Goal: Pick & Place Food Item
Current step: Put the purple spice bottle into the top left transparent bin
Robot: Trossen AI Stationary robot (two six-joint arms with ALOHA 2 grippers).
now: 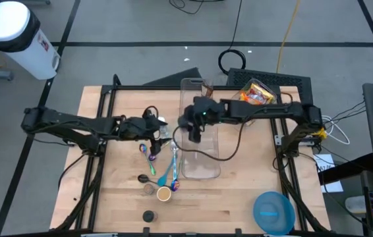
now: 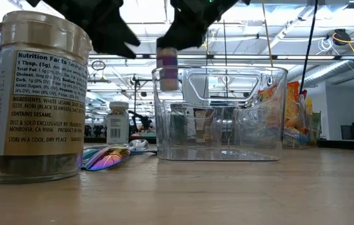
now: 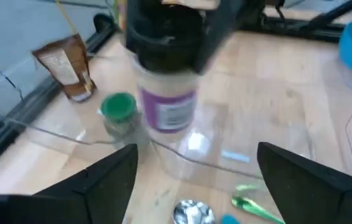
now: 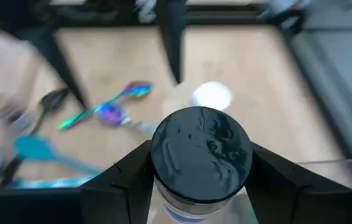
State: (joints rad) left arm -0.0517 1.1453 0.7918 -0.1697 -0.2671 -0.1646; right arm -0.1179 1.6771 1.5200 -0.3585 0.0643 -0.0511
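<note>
A small jar with a black lid and a purple label (image 3: 166, 106) hangs upright at the left wall of the clear plastic bin (image 1: 200, 168), about level with its rim (image 2: 221, 70). My right gripper (image 4: 201, 177) is shut on it; it reaches in from the table's right (image 1: 195, 131). My left gripper (image 3: 204, 180) stands open just left of the jar (image 1: 162, 128), its fingers wide apart and clear of it. My right gripper pinches the jar at its top, one finger on each side of the black lid (image 4: 158, 158). The fingers slant down from the table's right side. The jar (image 2: 168, 65) hangs upright below them, lifted clear of the table.
Shiny spoons (image 1: 157, 158) and a small cup (image 1: 163, 193) lie left of the bin. A sesame jar (image 2: 39, 94) stands at the near edge, a blue bowl (image 1: 273, 212) at the near right, a snack bag (image 1: 258, 92) at the far right. A green-lidded jar (image 3: 119, 109) is inside the bin.
</note>
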